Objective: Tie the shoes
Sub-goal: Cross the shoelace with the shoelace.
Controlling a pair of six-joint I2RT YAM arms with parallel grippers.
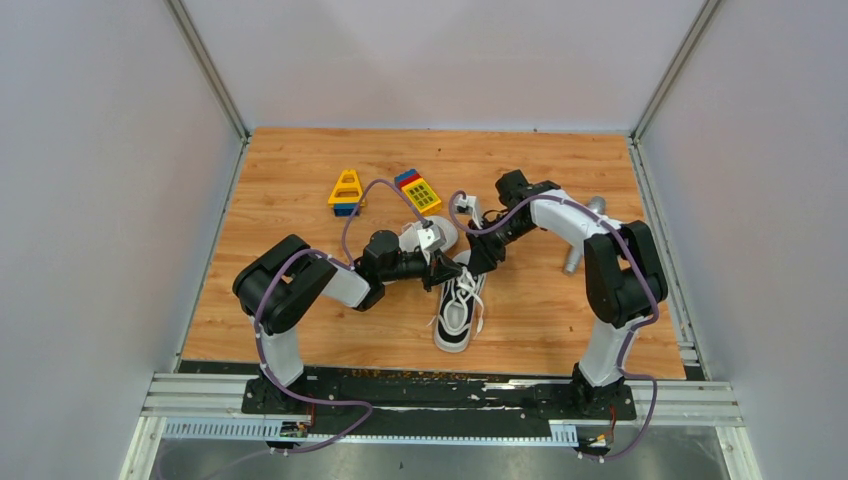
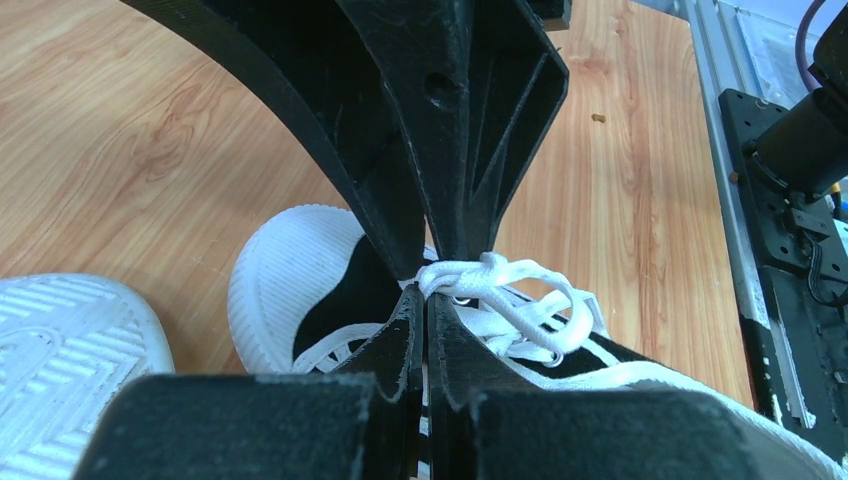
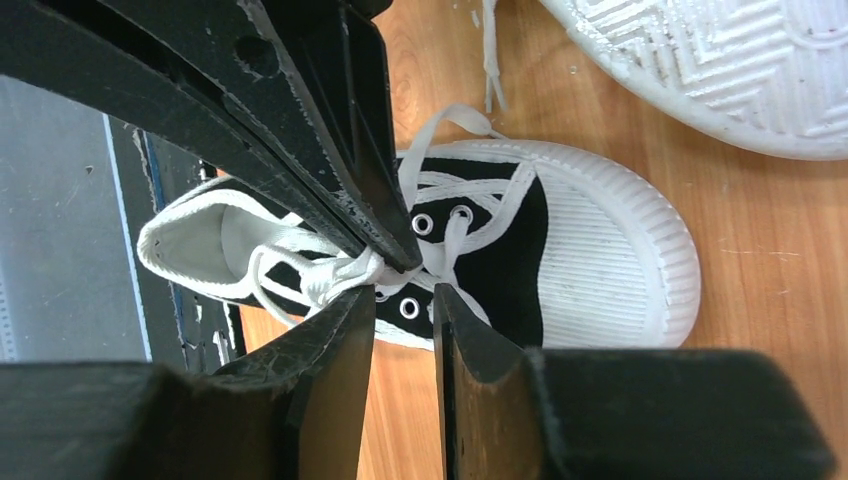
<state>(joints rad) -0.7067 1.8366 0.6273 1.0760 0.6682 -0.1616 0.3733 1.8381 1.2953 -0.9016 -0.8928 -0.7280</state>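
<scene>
Tabletop (image 1: 323, 339): upright shoe (image 1: 456, 312) noted mid-table, overturned shoe (image 1: 437, 232) lying sole-up just beyond it. Left tool (image 2: 426, 310) is seen pinched closed on the lace (image 2: 465, 274) at the knot. Right tool (image 3: 405, 300) is held narrow at the same knot; whether it grips the lace cannot be told.
</scene>
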